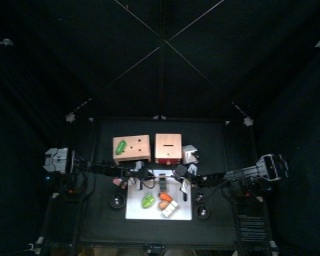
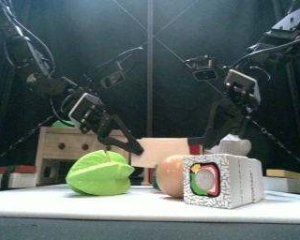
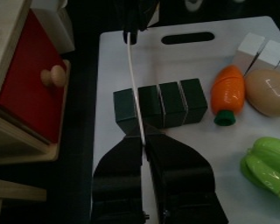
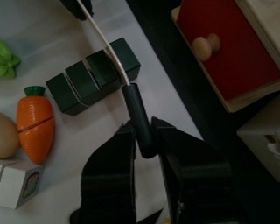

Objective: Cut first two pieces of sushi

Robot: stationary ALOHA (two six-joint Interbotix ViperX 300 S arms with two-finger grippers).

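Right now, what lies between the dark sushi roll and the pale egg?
The orange toy carrot lies between the dark sushi roll and pale egg, in the left wrist view.

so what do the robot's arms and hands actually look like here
Both arms are black, built of jointed segments with loose black cables looping alongside them. The left hand and right hand each end in two flat, matte black jaws that broaden toward the wrist. Boxy black wrist housings sit above them. No coloured markings are visible on either arm.
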